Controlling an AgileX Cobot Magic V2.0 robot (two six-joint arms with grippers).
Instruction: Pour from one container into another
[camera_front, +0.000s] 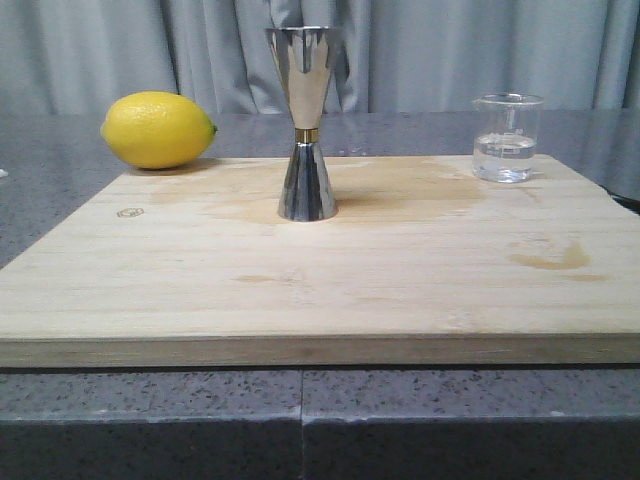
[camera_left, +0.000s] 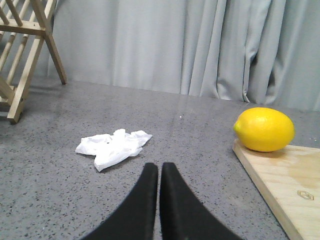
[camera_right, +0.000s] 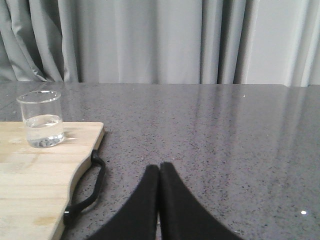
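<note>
Waiting, both our grippers clenched on nothing.
The small clear glass beaker (camera_right: 41, 119) stands upright nearer our right gripper (camera_right: 159, 200); left gripper (camera_left: 159, 200) faces away, tall steel jigger (camera_front: 306, 122) mid-board.

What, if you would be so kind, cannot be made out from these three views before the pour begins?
- Jigger: its inside is hidden by its own steel wall in the front view, so whether it holds anything cannot be told.
- Beaker: its printed marks are too small to read in the front or right wrist view.
- Wooden rack: cut off by the left wrist view's edge.
- Both arms: absent from the front view.
</note>
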